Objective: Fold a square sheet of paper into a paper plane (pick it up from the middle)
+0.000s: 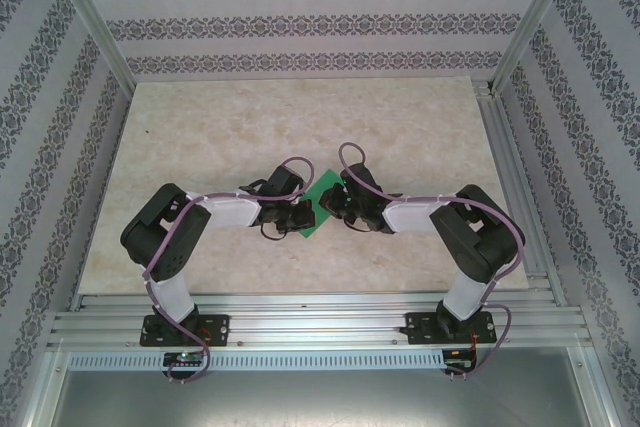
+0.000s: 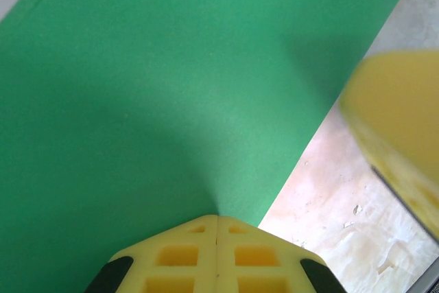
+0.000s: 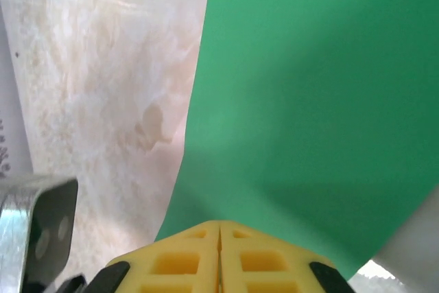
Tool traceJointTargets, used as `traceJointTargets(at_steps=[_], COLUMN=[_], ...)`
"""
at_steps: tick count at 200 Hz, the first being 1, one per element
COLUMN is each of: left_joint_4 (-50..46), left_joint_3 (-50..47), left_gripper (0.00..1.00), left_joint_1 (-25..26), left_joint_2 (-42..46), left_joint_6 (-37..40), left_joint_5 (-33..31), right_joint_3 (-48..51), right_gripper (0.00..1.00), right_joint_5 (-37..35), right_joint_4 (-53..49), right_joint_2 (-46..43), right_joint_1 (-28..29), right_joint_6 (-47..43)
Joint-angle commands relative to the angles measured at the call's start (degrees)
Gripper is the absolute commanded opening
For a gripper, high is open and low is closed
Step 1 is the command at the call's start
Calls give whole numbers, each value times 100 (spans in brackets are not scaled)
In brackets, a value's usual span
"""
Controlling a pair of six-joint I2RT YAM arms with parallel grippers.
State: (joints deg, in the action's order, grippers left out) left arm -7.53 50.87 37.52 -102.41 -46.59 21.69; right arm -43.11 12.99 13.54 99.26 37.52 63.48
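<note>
The square sheet of paper (image 1: 322, 199) is bright green and sits at the middle of the table between my two grippers. My left gripper (image 1: 303, 215) comes at it from the left and my right gripper (image 1: 336, 205) from the right. In the left wrist view the yellow fingertips (image 2: 217, 219) are pressed together, and the green sheet (image 2: 171, 87) runs up into their seam. In the right wrist view the gripper (image 3: 219, 224) is shut the same way on the sheet (image 3: 309, 87). The sheet looks smooth, with a soft ridge leading to each pinch.
The marble-patterned table (image 1: 230, 127) lies bare around the sheet, and patterned walls close it in on three sides. A blurred yellow finger of the right gripper (image 2: 398, 121) crosses the left wrist view. A metal and black part (image 3: 38, 231) shows at the lower left of the right wrist view.
</note>
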Motion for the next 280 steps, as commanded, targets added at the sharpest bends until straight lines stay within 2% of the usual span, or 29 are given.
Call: traceJointTargets(at_steps=[1, 24, 73, 133, 222, 280], left_joint_4=[-286, -284, -272, -549, -732, -988], left_joint_3=[-230, -221, -179, 77, -442, -747], left_gripper=[3, 2, 2, 10, 9, 8], left_joint_1=[89, 89, 106, 383, 405, 456], left_joint_2=[-231, -210, -125, 213, 120, 300], left_joint_6=[88, 89, 96, 230, 209, 439], left_joint_5=[-191, -185, -88, -38, -148, 161], right_joint_3=[178, 215, 184, 185, 174, 129], right_gripper=[5, 0, 0, 0, 0, 0], right_joint_5=[405, 354, 418, 239, 256, 230], right_joint_4=[-105, -193, -263, -515, -465, -566], right_joint_2=[20, 99, 424, 514, 653, 677], right_joint_1=[69, 124, 150, 144, 155, 157], right_joint_6=[-110, -21, 75, 98, 102, 69])
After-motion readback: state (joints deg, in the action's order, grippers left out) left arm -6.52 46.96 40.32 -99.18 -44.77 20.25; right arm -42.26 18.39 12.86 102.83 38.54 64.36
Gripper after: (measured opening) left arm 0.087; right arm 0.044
